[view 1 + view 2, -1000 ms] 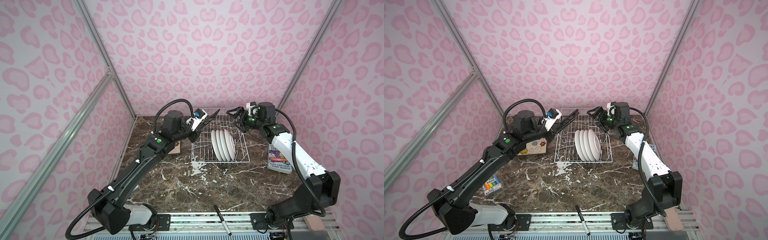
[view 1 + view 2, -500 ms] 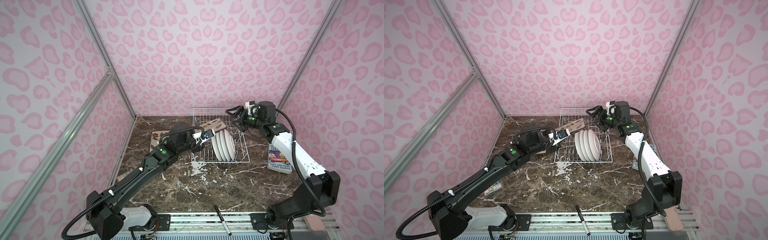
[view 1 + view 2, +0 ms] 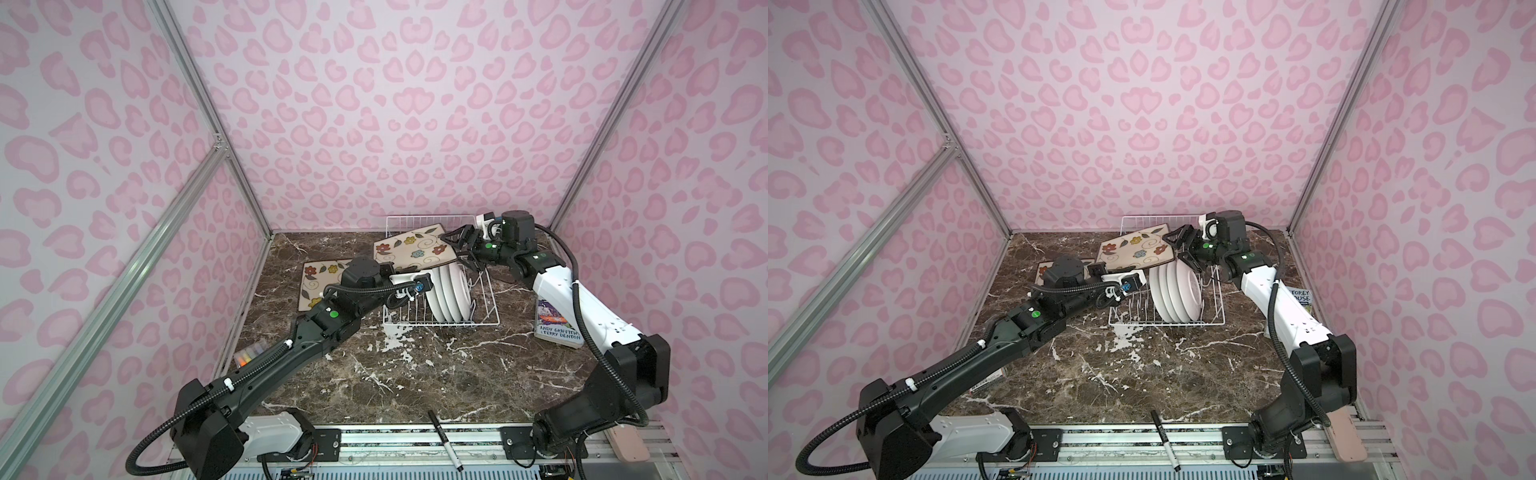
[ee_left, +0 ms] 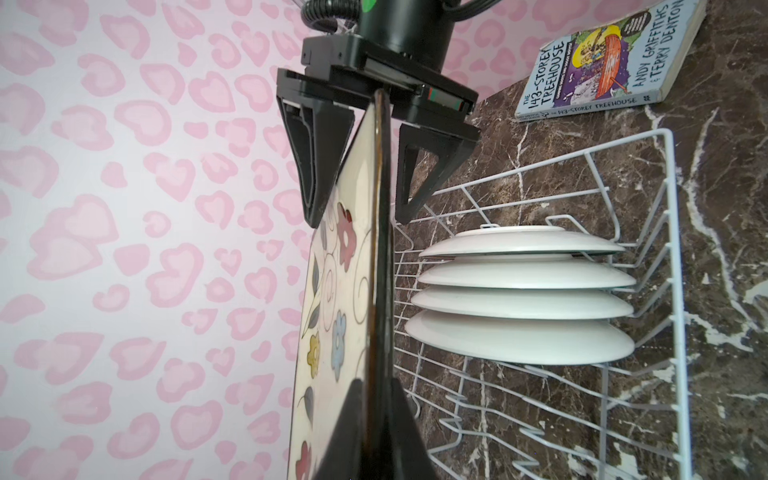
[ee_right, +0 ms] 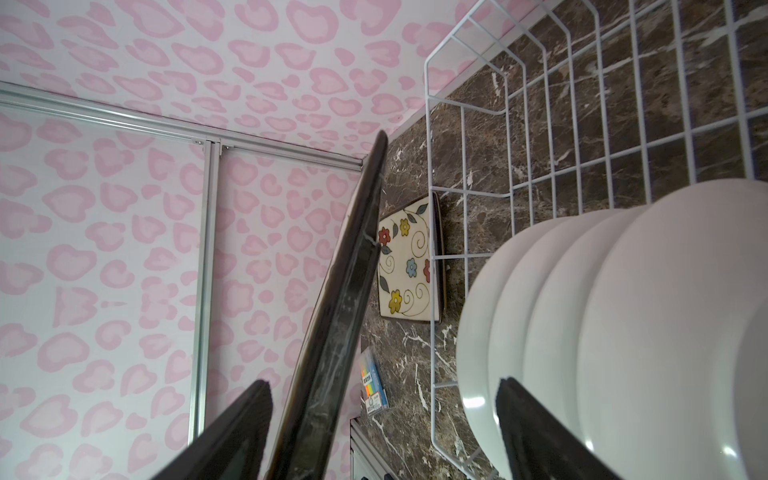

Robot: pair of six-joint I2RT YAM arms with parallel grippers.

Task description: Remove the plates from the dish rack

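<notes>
The left end effector [image 4: 376,388] pinches one edge of a flowered square plate [image 3: 411,249], holding it tilted, face up, above the dish rack's [image 3: 494,309] 11 o'clock corner. The right end effector [image 4: 359,218] is spread astride the plate's opposite edge, a gap on each side. Four round white plates [image 3: 451,295] stand on edge in the rack's 3 o'clock half; tines [image 3: 401,309] toward 9 o'clock stand bare. A second square plate [image 3: 318,278] lies flat on the counter [image 3: 415,374] at the rack's 9 o'clock, a book [image 3: 555,322] at 3 o'clock.
</notes>
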